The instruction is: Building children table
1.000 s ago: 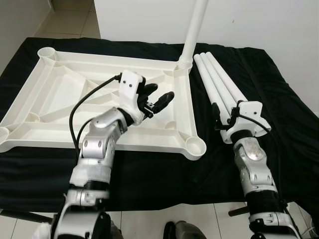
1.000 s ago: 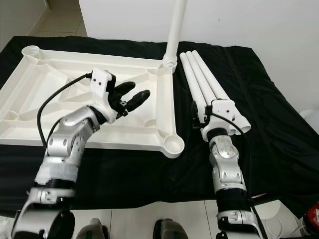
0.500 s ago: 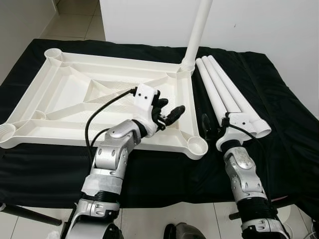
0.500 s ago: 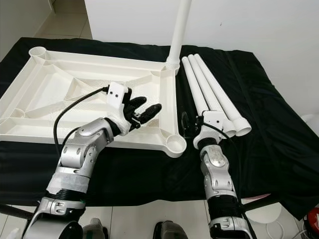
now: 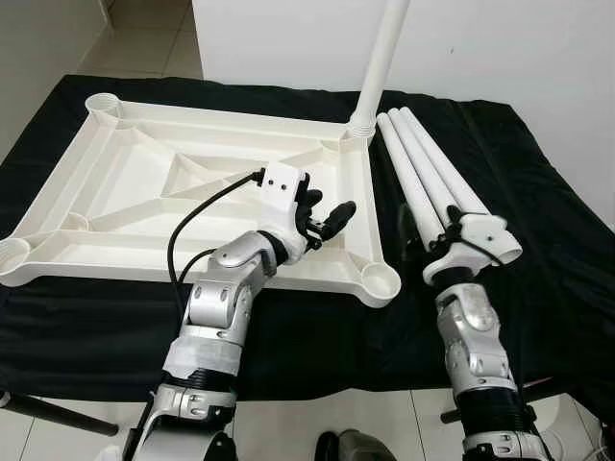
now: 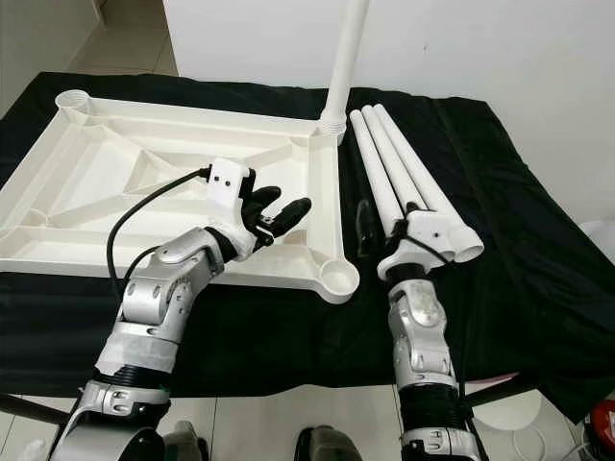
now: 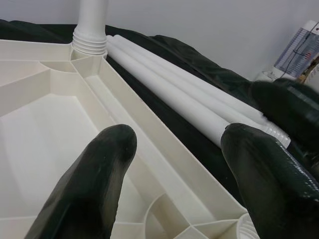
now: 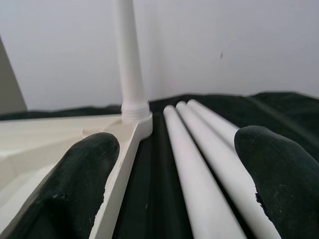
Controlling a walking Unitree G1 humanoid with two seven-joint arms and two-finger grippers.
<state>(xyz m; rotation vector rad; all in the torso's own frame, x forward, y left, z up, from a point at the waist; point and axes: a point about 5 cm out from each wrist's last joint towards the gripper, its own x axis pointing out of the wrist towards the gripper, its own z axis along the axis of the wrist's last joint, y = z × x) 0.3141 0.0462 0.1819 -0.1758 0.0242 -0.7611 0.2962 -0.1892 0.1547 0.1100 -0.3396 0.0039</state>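
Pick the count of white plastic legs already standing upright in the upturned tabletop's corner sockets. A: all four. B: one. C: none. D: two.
B: one white plastic leg stands in the far right corner socket of the upturned white plastic tabletop, while three loose white legs lie on the black cloth beside it.

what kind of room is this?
Probably a plain indoor room used as an assembly spot: tiled floor, bare white wall, and a black cloth spread under an upside-down white tabletop with loose legs beside it.
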